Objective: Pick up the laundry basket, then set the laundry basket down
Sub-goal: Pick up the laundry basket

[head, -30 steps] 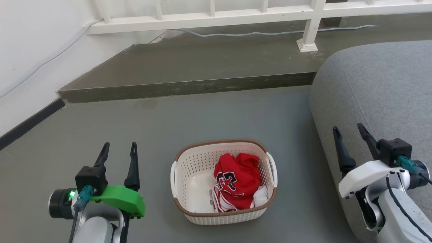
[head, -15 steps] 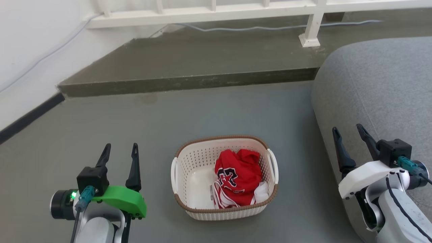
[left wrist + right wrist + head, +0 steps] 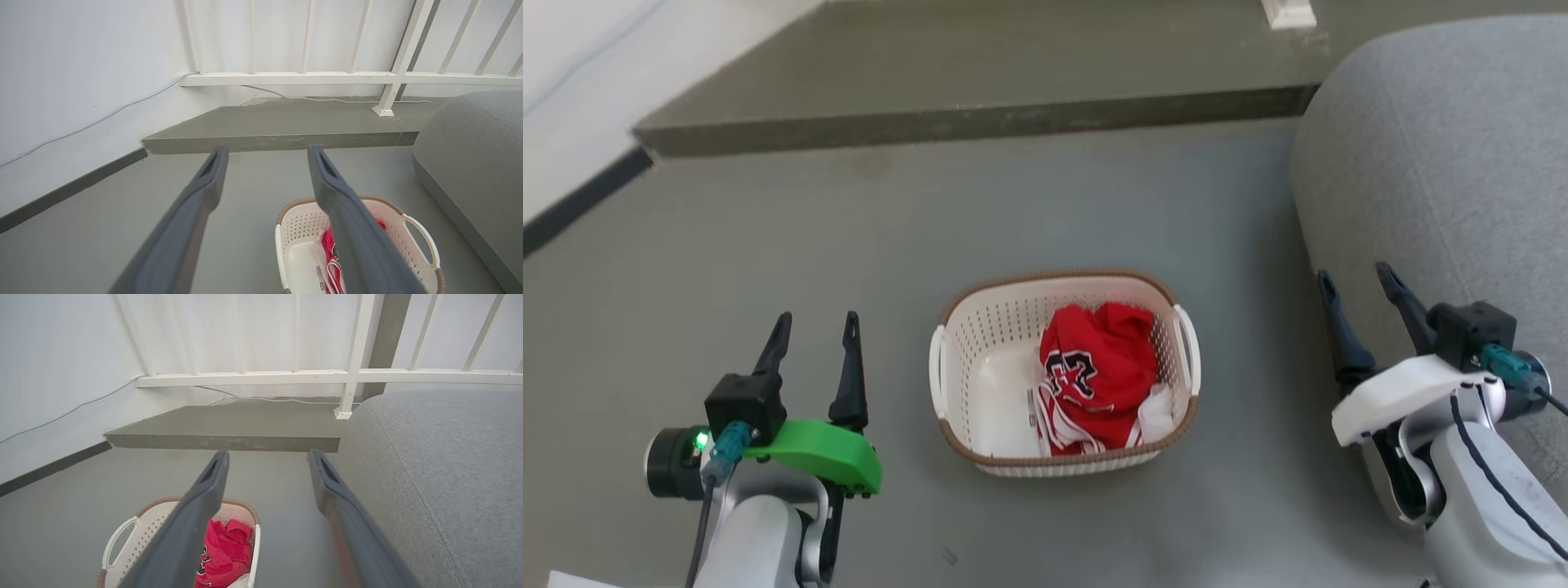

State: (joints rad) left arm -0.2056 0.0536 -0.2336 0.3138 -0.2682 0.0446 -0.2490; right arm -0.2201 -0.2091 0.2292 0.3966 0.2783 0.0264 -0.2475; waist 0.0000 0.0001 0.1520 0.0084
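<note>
The laundry basket [image 3: 980,343] stands on the grey floor in the middle of the head view, cream-white and perforated with a brown rim and two white side handles. A crumpled red garment [image 3: 1098,371] lies in its right half. My left gripper [image 3: 817,325] hangs open to the basket's left, well apart from it. Off to the basket's right, my right gripper [image 3: 1356,282] is open and holds nothing. The basket [image 3: 302,228] shows at the lower right of the left wrist view, and the basket [image 3: 135,535] sits at the lower left of the right wrist view.
A large grey cushion [image 3: 1445,155] fills the right side, close behind my right gripper. A raised concrete step [image 3: 980,73] runs across the back, with a white railing [image 3: 327,77] above it and a cable [image 3: 327,99] along it. A white wall [image 3: 81,73] bounds the left.
The head camera has tilted down, so the railing has left the top of the view and the basket sits higher. Both grippers stay open beside the basket.
</note>
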